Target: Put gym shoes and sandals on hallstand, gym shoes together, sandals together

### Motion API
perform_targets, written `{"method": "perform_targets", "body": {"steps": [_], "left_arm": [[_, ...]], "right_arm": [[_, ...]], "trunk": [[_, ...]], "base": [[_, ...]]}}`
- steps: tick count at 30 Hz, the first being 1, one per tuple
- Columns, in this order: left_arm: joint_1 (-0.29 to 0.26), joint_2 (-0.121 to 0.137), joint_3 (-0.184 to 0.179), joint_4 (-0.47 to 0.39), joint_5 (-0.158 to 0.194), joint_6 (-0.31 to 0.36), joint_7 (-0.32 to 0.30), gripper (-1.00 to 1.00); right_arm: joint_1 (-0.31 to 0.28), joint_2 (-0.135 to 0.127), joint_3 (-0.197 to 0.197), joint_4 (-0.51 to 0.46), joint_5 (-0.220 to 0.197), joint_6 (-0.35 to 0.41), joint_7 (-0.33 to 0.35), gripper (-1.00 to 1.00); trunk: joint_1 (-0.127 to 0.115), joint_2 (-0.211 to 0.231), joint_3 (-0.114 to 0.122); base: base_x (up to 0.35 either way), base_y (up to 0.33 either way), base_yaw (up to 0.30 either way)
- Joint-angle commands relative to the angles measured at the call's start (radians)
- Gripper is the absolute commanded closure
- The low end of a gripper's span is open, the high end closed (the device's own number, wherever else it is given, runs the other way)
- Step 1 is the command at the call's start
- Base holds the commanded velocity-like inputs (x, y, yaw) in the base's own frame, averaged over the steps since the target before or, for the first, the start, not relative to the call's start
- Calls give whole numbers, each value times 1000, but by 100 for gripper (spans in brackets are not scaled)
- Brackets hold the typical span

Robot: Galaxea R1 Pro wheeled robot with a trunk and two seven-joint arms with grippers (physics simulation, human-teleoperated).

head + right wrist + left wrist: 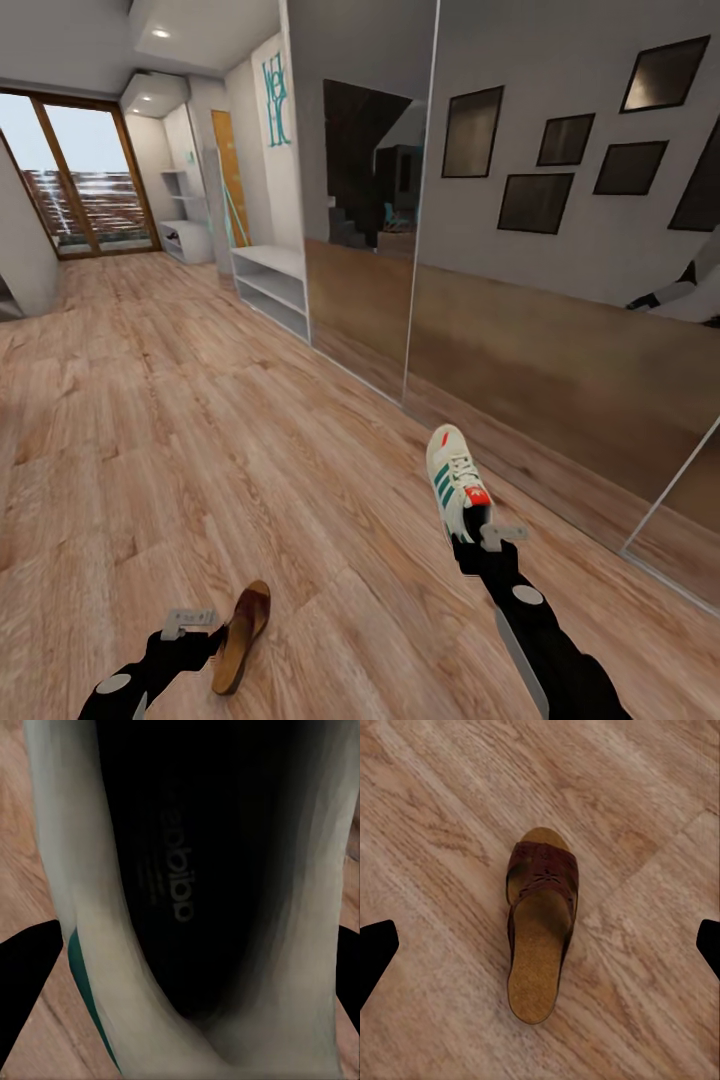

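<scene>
One gym shoe [455, 482], cream with green stripes and a red tongue, sits at the tip of my right gripper [488, 535], toe pointing away. The right wrist view looks into its dark insole [172, 870], with a finger [26, 975] on each side; the gripper is shut on the heel end. One brown sandal [243, 635] lies on the corridor floor [200, 430] beside my left gripper [190, 622]. In the left wrist view the sandal [538, 930] lies flat beyond the wide-apart fingertips [375, 952], untouched. The hallstand [270, 282] stands far ahead along the wall, under mint letters [275, 100].
Tall mirror panels [560, 300] line the wall on my right, close to the held shoe. A second white bench with shelves [187, 240] stands farther down by the glass doors [80, 180]. Open wood floor stretches between me and the hallstand.
</scene>
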Motion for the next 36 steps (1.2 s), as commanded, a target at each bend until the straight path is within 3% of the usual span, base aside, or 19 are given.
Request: {"method": "perform_targets", "body": {"steps": [1,11,16,20,21,36], "left_arm": [[-1,-1,7,0,-10,-2,-7,-100],[-1,-1,8,0,-10,-1,-7,-100],[-1,-1,4,-1,-11,-2,-8,-100],[-1,0,-27,-1,-12,1,-8,-100],[-1,1,-51,-1,-11,5,-7,-100],[-1,-1,-63,2,-10,8,-7,-100]], "right_arm": [[0,-2,5,-9,-7,6,-9,100],[0,-2,3,-19,-5,6,-9,100],[0,-2,4,-19,-5,6,-9,100],[0,-2,4,-19,-5,6,-9,100],[0,-2,4,-20,-5,7,-9,100],[0,-1,3,-22,-8,18,-9,100]], "trunk": [[0,0,-1],[0,0,-1],[0,0,-1],[0,0,-1],[0,0,-1],[58,-105,-63]], "base": [[249,195,-1],[202,166,-4],[19,16,-210],[3,3,-175],[1,1,-39],[0,0,-5]]}}
